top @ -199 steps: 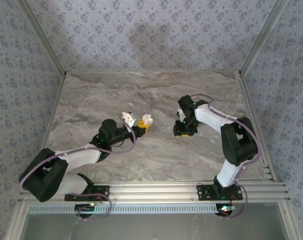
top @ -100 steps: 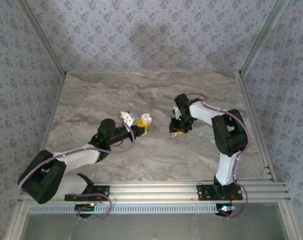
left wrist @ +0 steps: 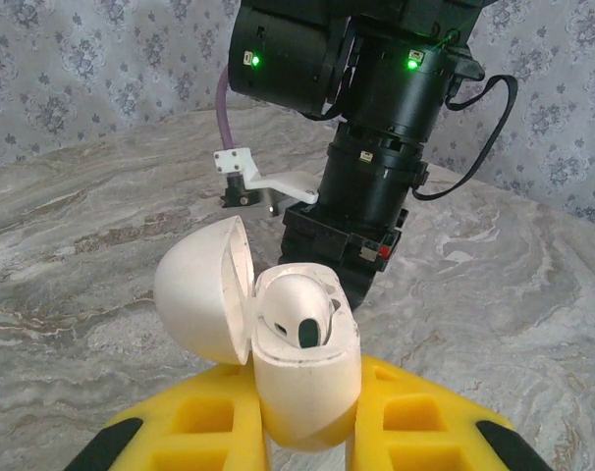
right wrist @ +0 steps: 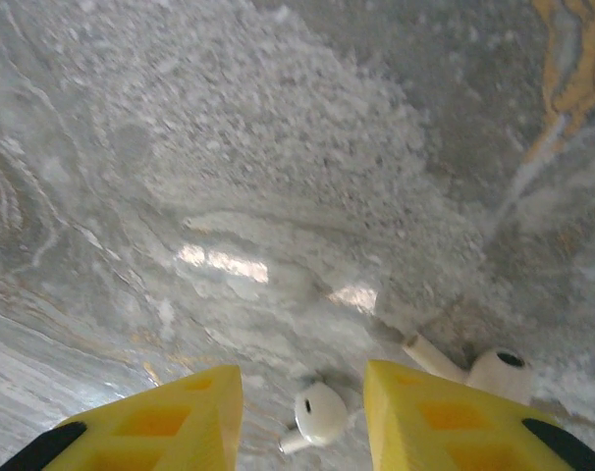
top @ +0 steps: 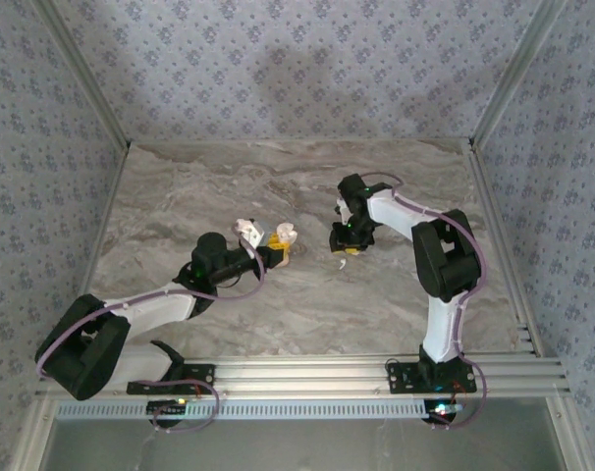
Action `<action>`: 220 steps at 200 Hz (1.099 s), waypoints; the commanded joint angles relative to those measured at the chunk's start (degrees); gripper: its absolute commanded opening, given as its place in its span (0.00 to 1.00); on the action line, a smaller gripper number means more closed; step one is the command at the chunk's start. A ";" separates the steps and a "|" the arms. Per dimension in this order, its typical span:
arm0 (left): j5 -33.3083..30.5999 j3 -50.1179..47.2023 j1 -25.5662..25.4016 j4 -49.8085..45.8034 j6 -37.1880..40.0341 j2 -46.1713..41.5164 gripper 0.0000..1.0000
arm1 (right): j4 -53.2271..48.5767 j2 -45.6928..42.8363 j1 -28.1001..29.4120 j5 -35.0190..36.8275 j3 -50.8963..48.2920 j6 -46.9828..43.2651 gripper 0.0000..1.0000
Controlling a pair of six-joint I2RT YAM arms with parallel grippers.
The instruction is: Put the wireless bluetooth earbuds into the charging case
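**Left gripper** (left wrist: 307, 437): clenched on the case (left wrist: 305, 368), which stands upright between the two yellow fingers (left wrist: 194, 432). The lid (left wrist: 201, 294) hangs open to the left. The bottom of the case is visible just above the frame edge. Inside the rim sits a white rounded form with a dark oval spot; whether this is the case's own moulding cannot be told. Behind the case the right arm (left wrist: 376, 167) comes down to the table (left wrist: 72, 255), and the case hides its fingertips.

**Right gripper** (right wrist: 302, 378): released, jaws apart, pointing down at the table. The first earbud (right wrist: 320, 412) lies on the table in the gap, nearer the finger (right wrist: 445, 422) on the right of the right wrist view and apparently touching neither finger. The second earbud (right wrist: 494, 373) lies just outside the gap. Its lower edge is hidden behind that same finger, while its stem and its rounded head with a dark spot show above it.

**Top view**: the left gripper (top: 276, 253) and the case (top: 286, 235) sit left of centre. The right gripper (top: 345, 245) is near them on the right, not touching. The earbuds beneath it are too small to make out.

**Count**: two earbuds, both on the table outside the case; one case; two grippers.
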 commanded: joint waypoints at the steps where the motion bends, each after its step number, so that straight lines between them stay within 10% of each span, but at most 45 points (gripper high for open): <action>1: -0.21 -0.21 0.39 0.49 1.04 -1.48 0.12 | -5.89 -1.83 1.16 2.99 0.61 1.48 0.39; 220: -0.04 0.05 0.49 -0.83 1.95 -2.50 0.12 | -3.86 3.51 3.49 8.09 0.25 1.91 0.28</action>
